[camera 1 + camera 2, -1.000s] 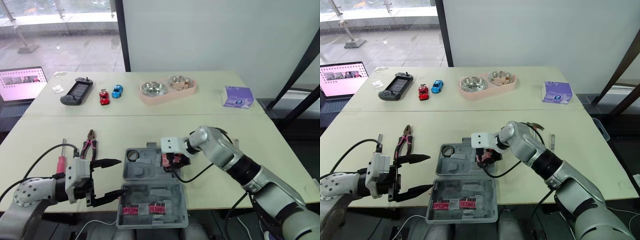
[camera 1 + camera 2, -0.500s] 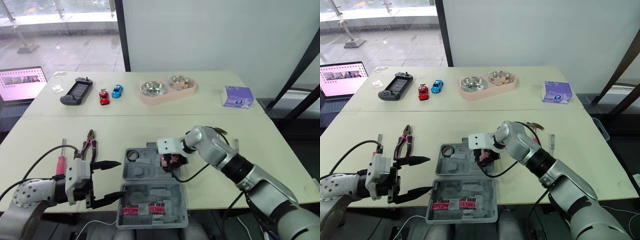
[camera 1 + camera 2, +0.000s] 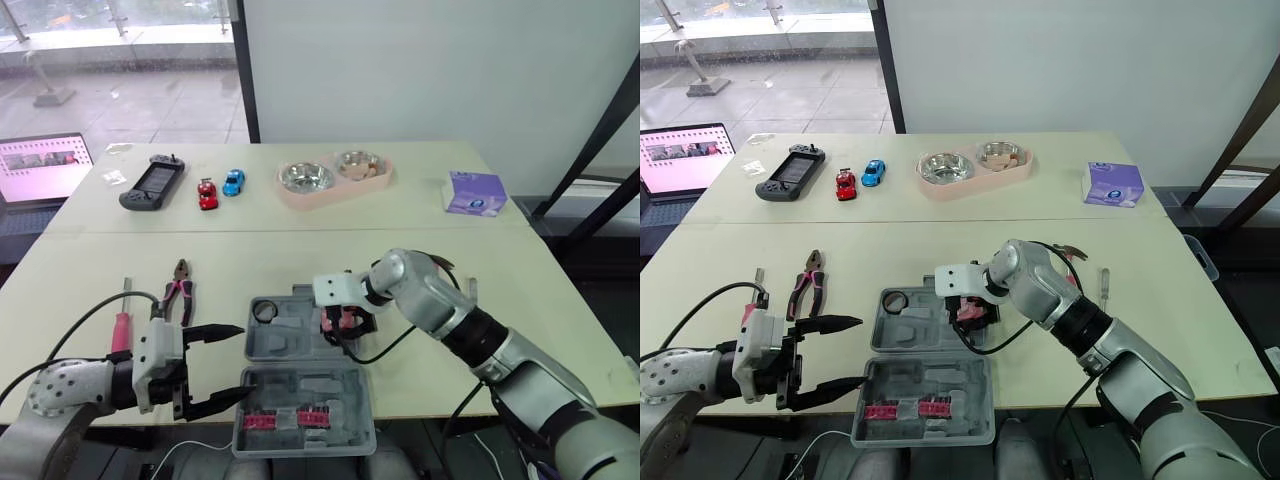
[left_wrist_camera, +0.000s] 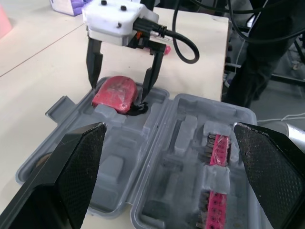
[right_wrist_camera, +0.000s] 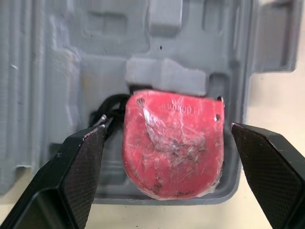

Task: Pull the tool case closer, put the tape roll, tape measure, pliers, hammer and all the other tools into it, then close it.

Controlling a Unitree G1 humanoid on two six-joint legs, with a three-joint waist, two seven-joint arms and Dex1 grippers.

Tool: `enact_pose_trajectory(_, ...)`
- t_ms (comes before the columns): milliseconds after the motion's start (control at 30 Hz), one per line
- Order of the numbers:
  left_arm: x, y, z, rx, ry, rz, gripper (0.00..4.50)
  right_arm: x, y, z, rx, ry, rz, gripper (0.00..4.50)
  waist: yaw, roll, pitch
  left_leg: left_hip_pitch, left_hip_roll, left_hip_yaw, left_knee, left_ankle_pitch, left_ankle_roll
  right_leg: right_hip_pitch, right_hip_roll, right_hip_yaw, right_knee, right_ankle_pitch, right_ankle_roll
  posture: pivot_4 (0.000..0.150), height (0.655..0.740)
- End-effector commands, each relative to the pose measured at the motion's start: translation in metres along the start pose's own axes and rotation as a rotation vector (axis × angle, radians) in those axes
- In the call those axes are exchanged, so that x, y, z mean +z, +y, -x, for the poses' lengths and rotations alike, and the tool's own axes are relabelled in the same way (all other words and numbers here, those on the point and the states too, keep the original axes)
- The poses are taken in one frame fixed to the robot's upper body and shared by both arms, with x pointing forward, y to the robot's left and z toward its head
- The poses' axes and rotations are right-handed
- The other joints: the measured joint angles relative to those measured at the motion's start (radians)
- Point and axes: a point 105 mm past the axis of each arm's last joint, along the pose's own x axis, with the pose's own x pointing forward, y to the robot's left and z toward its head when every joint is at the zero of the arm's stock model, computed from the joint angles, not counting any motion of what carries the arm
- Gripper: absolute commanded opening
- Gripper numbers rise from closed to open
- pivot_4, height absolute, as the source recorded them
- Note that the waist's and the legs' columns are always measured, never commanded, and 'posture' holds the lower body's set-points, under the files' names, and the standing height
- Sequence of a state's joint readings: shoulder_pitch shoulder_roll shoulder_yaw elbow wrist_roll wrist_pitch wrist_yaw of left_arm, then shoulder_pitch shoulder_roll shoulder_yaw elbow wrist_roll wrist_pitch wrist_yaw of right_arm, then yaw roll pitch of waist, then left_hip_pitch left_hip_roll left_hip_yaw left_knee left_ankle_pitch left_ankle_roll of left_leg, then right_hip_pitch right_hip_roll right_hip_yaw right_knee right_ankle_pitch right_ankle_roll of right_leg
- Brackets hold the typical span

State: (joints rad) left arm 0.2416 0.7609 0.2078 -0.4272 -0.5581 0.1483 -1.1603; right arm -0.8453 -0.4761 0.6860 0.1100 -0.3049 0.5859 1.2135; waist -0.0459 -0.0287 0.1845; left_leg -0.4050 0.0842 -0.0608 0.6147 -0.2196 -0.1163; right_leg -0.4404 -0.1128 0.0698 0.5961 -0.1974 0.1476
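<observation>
Case (image 3: 300, 385) lies open and flat at the table's near edge, between our two pincers, with both grey halves facing up. Furthest to our left, a red-handled screwdriver (image 3: 122, 327) lies on the table to the left of the left pincer. The pliers (image 3: 180, 290) lie just beyond that pincer, also on the table and apart from the case.

Our left pincer (image 3: 244, 360) gapes wide and holds nothing. It hovers well above the table with its tips at the case's left edge, one tip beside each half. Just past its tips the tape roll (image 3: 265, 311) sits in the corner pocket of the far half, and red bit strips (image 4: 217, 149) sit in the near half.

At the right end of the far half the red tape measure (image 5: 172, 143) lies in its pocket. Our right pincer (image 4: 117, 93) stands over it, pointing down and spread wide. One finger is on each side of the tape measure, with a gap on both sides, so it grips nothing. To the right of that arm a thin metal tool (image 3: 1103, 283) lies on the table, well apart from the case.
</observation>
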Motion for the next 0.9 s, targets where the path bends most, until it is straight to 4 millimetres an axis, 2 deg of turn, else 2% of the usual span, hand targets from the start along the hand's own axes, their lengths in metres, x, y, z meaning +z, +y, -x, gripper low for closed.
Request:
enact_pose_trajectory(33,0.006,-0.005,-0.002,-0.028,-0.015,-0.014,4.5,0.016,-0.007,0.027,-0.053,-0.074,0.001,4.48,0.0,0.0,0.0,0.0,0.0,0.0,0.0,0.0,0.0,0.0,0.0,0.0,0.0,0.0,0.0,0.15,0.7387)
enact_pose_trajectory(267,0.006,-0.005,-0.002,-0.025,-0.012,-0.012,4.5,-0.001,-0.002,0.036,-0.072,-0.134,-0.103,4.48,0.001,0.0,0.0,-0.001,0.0,0.0,0.0,0.0,0.0,0.0,0.0,0.0,-0.001,0.0,0.0,0.15,0.7387)
enact_pose_trajectory(333,0.006,-0.005,-0.001,-0.023,-0.012,-0.012,4.5,-0.003,0.0,0.036,-0.075,-0.158,-0.13,3.96,-0.002,0.0,0.0,-0.001,0.0,0.0,0.0,0.0,0.0,-0.001,0.0,0.0,0.0,0.0,0.0,0.15,0.7387)
enact_pose_trajectory(400,0.006,-0.004,-0.001,-0.021,-0.012,-0.012,4.5,0.0,0.004,0.036,-0.065,-0.22,-0.144,3.26,-0.002,0.0,0.0,-0.001,0.0,0.0,0.0,0.0,0.0,-0.001,0.0,0.0,0.0,0.0,0.0,0.15,0.7387)
enact_pose_trajectory(433,0.006,-0.004,-0.002,-0.021,-0.011,-0.011,4.5,0.002,0.007,0.037,-0.058,-0.257,-0.149,2.64,-0.001,0.0,0.0,-0.001,0.0,0.0,0.0,0.0,0.0,-0.001,0.0,0.0,0.0,0.0,0.0,0.15,0.7387)
enact_pose_trajectory(500,0.006,-0.004,-0.002,-0.021,-0.012,-0.011,4.5,0.002,0.007,0.038,-0.064,-0.29,-0.164,1.69,-0.001,0.0,0.0,-0.001,0.0,0.0,0.0,0.0,0.0,-0.001,0.0,0.0,0.0,0.0,0.0,0.15,0.7387)
enact_pose_trajectory(667,0.005,-0.005,-0.001,-0.018,-0.012,-0.008,4.5,-0.004,0.003,0.036,-0.121,-0.379,-0.226,1.69,0.0,0.0,0.0,-0.001,0.0,0.0,0.0,0.0,0.0,-0.001,0.0,0.0,0.0,0.0,0.0,0.15,0.7387)
enact_pose_trajectory(733,0.005,-0.005,-0.001,-0.015,-0.012,-0.006,4.5,-0.012,0.002,0.032,-0.158,-0.456,-0.325,1.69,0.0,-0.001,-0.001,-0.001,0.0,0.0,0.0,0.0,0.0,-0.001,0.0,0.0,0.0,0.0,0.0,0.15,0.7387)
enact_pose_trajectory(900,0.005,-0.005,-0.002,-0.011,-0.015,-0.002,4.5,-0.025,0.009,0.021,-0.183,-0.549,-0.418,1.69,0.001,-0.001,0.0,-0.001,0.0,0.0,0.0,0.0,0.0,0.0,0.0,0.0,-0.001,0.0,0.0,0.15,0.7387)
